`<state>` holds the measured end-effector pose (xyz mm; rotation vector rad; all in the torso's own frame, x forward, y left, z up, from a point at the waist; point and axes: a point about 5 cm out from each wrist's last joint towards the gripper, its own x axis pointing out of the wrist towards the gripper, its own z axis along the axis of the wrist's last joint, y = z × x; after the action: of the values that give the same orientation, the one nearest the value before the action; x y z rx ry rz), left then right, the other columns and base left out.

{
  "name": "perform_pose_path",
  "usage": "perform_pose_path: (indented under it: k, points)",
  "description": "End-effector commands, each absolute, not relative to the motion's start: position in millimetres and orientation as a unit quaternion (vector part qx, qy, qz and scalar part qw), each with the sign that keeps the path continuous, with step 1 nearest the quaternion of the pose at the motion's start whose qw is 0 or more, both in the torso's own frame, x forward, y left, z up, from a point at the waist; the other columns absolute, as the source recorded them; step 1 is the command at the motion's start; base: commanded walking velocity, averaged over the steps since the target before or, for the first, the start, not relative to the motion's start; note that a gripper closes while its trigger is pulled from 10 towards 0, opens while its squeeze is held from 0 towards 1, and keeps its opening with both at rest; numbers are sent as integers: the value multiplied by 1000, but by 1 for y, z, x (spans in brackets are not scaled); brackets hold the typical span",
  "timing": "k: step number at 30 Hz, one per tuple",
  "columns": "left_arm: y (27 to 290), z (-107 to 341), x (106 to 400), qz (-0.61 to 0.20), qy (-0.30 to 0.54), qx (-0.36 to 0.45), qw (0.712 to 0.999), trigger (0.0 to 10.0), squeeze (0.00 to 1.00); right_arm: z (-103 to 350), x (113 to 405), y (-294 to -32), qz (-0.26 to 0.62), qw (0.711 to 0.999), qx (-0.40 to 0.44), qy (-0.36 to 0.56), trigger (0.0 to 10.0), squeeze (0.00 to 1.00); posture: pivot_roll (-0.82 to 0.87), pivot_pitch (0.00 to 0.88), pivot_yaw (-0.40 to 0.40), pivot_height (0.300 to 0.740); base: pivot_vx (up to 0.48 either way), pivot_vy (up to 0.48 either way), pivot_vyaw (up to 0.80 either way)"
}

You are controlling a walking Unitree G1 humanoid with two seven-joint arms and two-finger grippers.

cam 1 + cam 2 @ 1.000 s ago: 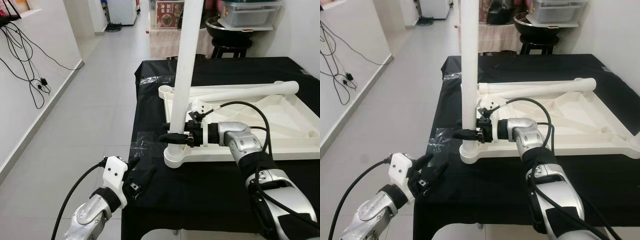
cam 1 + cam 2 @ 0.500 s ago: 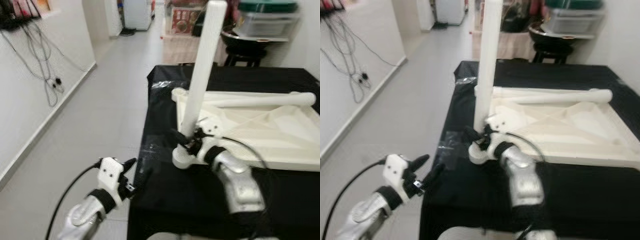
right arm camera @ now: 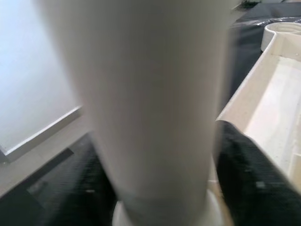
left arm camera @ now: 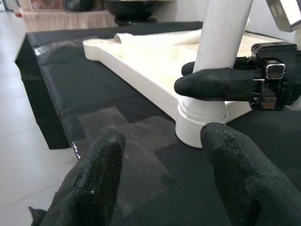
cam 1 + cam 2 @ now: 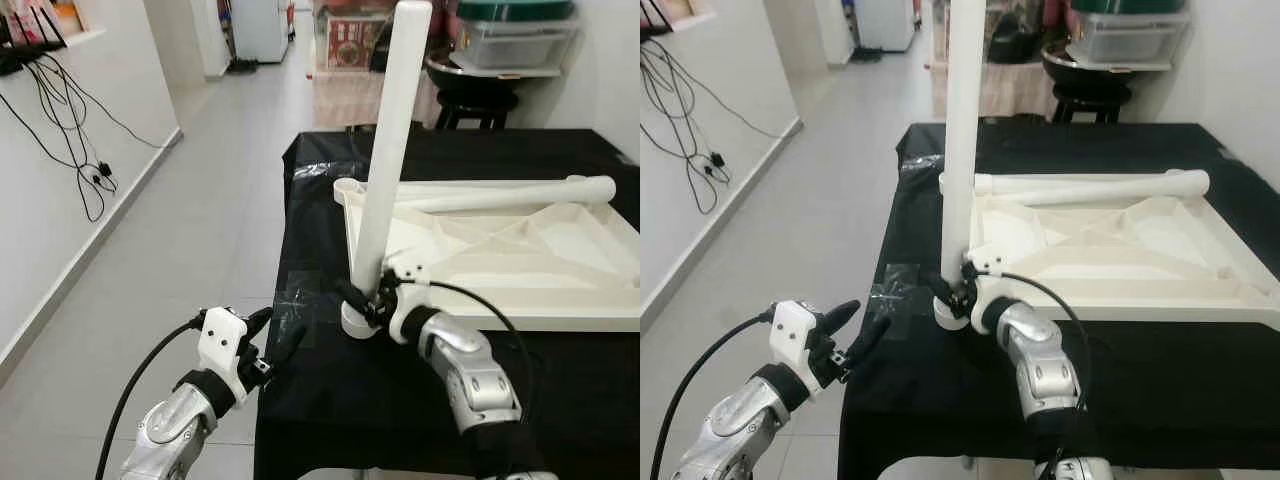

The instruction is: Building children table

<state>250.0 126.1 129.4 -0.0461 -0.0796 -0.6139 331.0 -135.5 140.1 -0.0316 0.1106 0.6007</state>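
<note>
Two legs (image 5: pixel 390 150), one tabletop (image 5: pixel 560 300)

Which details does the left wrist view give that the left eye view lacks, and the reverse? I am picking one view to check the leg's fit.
The left wrist view alone shows the joint close up: the right gripper clamped around the upright leg just above the corner socket. The left eye view alone shows the leg's full height, the second leg lying across the tabletop, and the left gripper open beside the table edge. Both show leg, socket and right gripper.
</note>
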Motion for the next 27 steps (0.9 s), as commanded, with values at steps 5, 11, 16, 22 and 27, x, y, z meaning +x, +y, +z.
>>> perform_pose_path:
  k: [5,11,16,22,27]
  points:
    - [125,128,249,-304,-37,-21,952,10000,0,175,345,-130,400,915,-36,18,10000,1000,-111,89,5,740,0,0,0]
    - [122,128,247,-304,-39,-21,952,10000,0,209,372,-151,494,864,-94,43,10000,0,-92,91,-1,740,0,0,0]
    - [122,128,246,-305,-38,-21,951,10000,0,213,385,-162,454,884,-94,60,10000,0,-92,94,0,740,0,0,0]
    - [123,129,245,-304,-38,-21,952,10000,0,211,387,-169,446,888,-82,79,0,0,-79,101,-3,740,0,0,0]
    - [124,129,244,-304,-37,-21,952,10000,0,205,384,-177,453,884,-83,78,0,0,-84,108,11,740,0,0,0]
